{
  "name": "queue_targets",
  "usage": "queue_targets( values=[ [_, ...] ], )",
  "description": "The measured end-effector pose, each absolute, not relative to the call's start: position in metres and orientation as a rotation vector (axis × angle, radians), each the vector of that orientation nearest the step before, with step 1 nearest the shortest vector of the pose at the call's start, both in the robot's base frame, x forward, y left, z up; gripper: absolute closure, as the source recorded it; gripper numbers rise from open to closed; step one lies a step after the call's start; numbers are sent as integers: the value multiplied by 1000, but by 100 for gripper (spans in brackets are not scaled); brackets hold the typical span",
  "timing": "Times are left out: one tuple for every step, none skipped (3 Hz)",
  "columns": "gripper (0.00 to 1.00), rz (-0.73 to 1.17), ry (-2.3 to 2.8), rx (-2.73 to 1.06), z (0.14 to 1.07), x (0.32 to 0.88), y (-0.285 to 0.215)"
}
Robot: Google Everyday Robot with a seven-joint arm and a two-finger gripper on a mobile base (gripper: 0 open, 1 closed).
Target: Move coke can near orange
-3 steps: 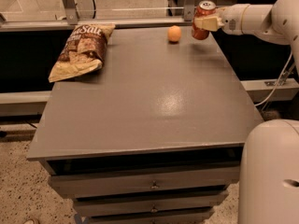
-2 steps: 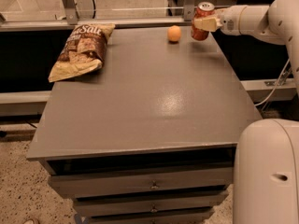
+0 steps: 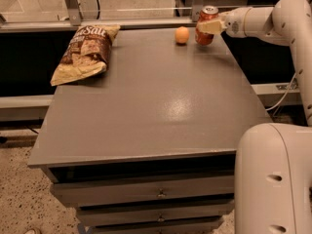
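Note:
The red coke can point(image 3: 206, 25) with a silver top is tilted at the far right of the grey table point(image 3: 146, 96); whether its base touches the surface I cannot tell. The orange point(image 3: 182, 34) sits on the table just left of the can, a small gap between them. My gripper point(image 3: 210, 26) reaches in from the right on a white arm and is opening around the can, with one pale finger across its side.
A brown and tan chip bag point(image 3: 86, 52) lies at the far left of the table. Drawers point(image 3: 158, 194) run under the front edge. A white link of my arm is at the lower right. A rail runs behind the table.
The gripper with the can has moved slightly left toward the orange. The orange and chip bag have not moved.

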State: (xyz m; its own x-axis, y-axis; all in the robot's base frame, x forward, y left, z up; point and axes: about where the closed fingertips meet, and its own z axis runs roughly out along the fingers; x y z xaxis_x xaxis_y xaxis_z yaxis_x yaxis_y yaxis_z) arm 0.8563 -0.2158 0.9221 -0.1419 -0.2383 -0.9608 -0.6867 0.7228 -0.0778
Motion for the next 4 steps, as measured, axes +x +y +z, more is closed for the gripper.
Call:
queue_targets(
  values=[
    [16, 463, 1728, -752, 914, 861, -209],
    [0, 468, 1741, -757, 906, 866, -204],
    [0, 471, 1743, -759, 904, 868, -202],
    [0, 471, 1743, -759, 904, 868, -202]
  ],
)
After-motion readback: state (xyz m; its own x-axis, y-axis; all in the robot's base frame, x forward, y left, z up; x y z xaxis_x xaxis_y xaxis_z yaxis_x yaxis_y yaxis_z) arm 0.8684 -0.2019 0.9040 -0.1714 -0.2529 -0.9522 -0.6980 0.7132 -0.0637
